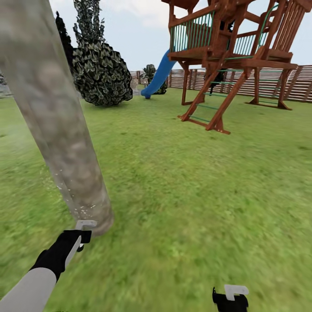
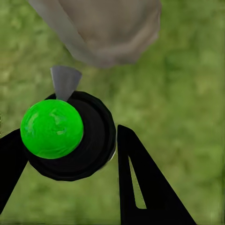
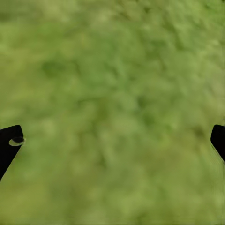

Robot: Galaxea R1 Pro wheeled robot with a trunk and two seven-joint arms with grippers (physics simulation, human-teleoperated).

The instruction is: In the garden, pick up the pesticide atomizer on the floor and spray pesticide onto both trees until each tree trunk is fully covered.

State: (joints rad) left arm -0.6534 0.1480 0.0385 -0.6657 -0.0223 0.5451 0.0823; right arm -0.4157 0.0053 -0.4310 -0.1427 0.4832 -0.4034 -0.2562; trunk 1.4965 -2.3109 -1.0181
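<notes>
While the left gripper (image 2: 70, 164) pinches the pesticide atomizer (image 2: 70, 136) by its round, light, slippery-looking body, the right gripper (image 3: 112, 140) hangs spread wide.

We see a wooden play tower (image 1: 229, 47) with green railings and a ladder standing on the grass at the far right. A blue slide (image 1: 158, 76) runs down beside it. A dark-leaved bush (image 1: 102, 73) stands further left.
</notes>
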